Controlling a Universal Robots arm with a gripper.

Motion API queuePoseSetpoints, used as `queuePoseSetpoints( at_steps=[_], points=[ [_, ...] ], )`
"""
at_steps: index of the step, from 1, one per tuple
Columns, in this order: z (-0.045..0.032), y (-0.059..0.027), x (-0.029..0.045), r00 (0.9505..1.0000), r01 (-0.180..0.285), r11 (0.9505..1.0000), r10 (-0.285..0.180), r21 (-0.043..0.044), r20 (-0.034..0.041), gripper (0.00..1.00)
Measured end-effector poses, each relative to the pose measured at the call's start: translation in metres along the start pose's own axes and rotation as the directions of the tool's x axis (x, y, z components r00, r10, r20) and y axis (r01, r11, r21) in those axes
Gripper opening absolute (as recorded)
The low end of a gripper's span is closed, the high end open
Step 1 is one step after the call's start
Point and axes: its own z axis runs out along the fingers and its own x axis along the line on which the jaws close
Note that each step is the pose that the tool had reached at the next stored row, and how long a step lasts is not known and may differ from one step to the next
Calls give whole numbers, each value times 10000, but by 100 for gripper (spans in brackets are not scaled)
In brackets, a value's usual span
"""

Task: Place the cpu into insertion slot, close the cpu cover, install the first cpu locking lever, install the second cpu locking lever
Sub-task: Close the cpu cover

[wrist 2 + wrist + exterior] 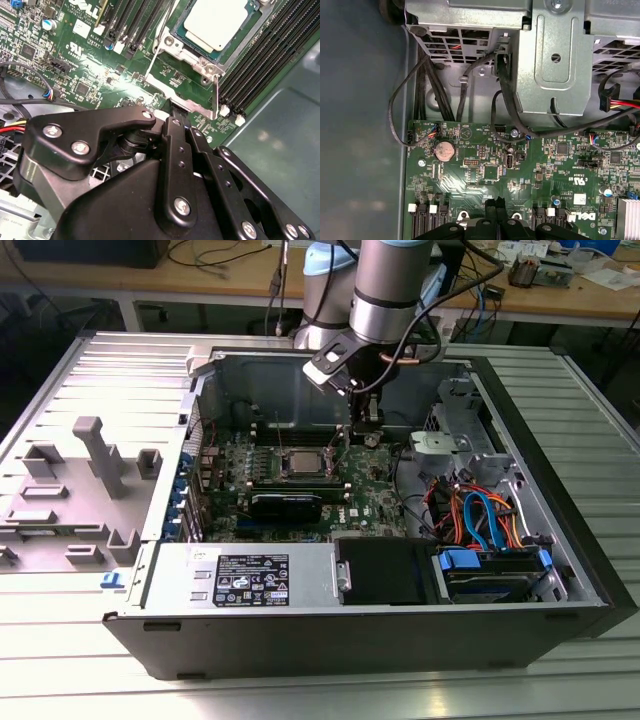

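Black gripper [176, 107] linkage sits nearest the lens in the second wrist view. We log its fingers as drawn together, closed, and we can make out nothing held between them. The tips are at the free edge of the raised cpu cover. Contact or a small gap: we cannot tell.

Exterior view: the arm reaches into the open computer case [250, 375]. The gripper hangs low over the motherboard [375, 490], just beside the socket on the exterior view's right.

Status by step:
- The cpu [217, 22] lies flat and square in the slot, dull silver top up, next to the memory slots [272, 55]. We judge step one done.
- The cpu cover [172, 44] looks to be open, tilted up beside the socket. We judge this step not yet done, though the hinge side is out of sight.
- The side locking lever [159, 47] runs as a thin wire along one flank of the socket. The corner locking lever [217, 97] pokes past the frame corner near the fingertips. We cannot confirm either is hooked, so we count both lever steps as open.
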Motion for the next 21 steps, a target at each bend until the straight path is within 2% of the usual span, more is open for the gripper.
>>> queuePoseSetpoints(
  at_steps=[5,21],
  points=[
    [3,-77,4,10000,-1,10000,1,0,0,11],
    [6,-166,8,10000,0,10000,0,0,-1,11]
  ],
)
